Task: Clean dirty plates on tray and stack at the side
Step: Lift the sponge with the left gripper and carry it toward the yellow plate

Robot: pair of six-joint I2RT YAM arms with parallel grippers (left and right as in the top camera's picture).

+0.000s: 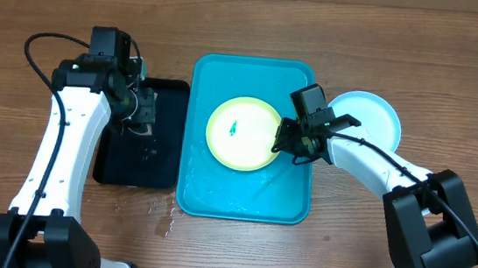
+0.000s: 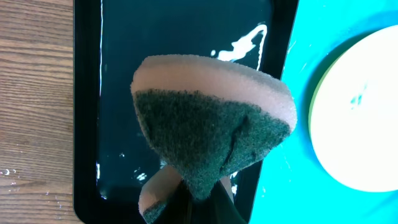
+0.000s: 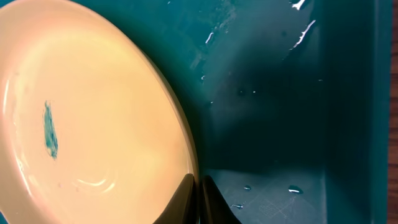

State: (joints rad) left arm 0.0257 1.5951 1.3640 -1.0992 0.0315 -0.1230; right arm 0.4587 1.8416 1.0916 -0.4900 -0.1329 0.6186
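Note:
A lime-green rimmed plate (image 1: 243,134) with a small teal smudge lies in the turquoise tray (image 1: 246,201). My right gripper (image 1: 289,143) is shut on its right rim; the right wrist view shows the fingers (image 3: 198,193) pinching the plate's (image 3: 93,124) edge. A light blue plate (image 1: 371,116) sits on the table right of the tray. My left gripper (image 1: 140,107) is shut on a folded sponge (image 2: 211,118), pink with a dark green scrub face, held above the black tray (image 2: 124,37). Only these two plates show.
The smaller black tray (image 1: 144,156) lies left of the turquoise tray, wet with droplets. Water drops sit on the turquoise tray floor (image 3: 273,93) and on the table near its front left corner (image 1: 165,219).

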